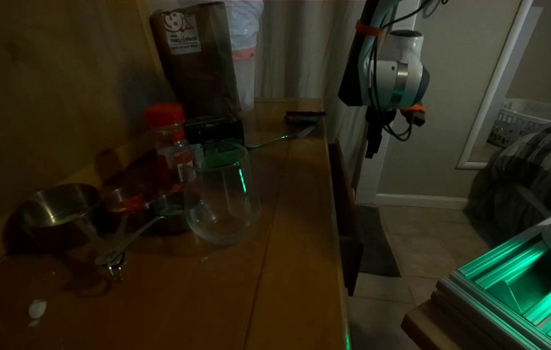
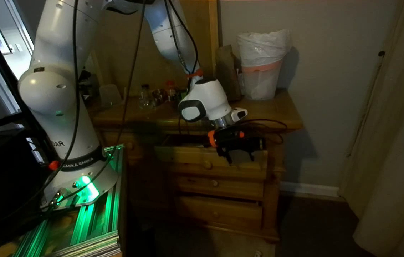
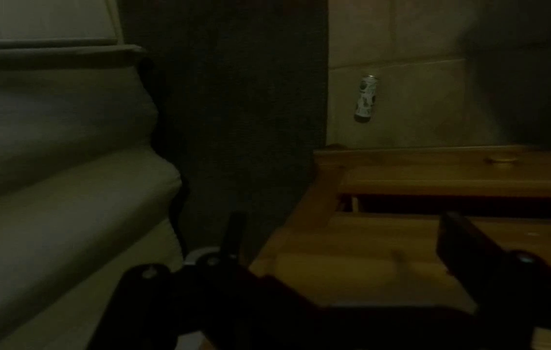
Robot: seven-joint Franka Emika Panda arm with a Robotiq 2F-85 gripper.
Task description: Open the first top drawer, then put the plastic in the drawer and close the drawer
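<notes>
The top drawer (image 2: 187, 157) of the wooden desk is pulled partly out, with a round knob (image 2: 207, 165) on its front. Its side also shows in an exterior view (image 1: 348, 253). My gripper (image 2: 241, 160) hangs in front of the right part of the drawer front, pointing down, right of the knob. In the wrist view my gripper (image 3: 343, 216) has its fingers wide apart with nothing between them, above the wooden front (image 3: 353, 272). It also shows in an exterior view (image 1: 372, 153), beyond the drawer. I cannot make out the plastic; the drawer's inside is mostly dark.
The desk top (image 1: 299, 243) bears a clear glass (image 1: 222, 204), measuring cups (image 1: 61, 209), a fork (image 1: 280, 138), a paper bag (image 1: 197, 63) and a lined bin (image 2: 262, 78). A lower drawer (image 2: 219, 208) is ajar. A can (image 3: 366, 97) lies on the floor; a curtain (image 3: 61, 146) hangs near.
</notes>
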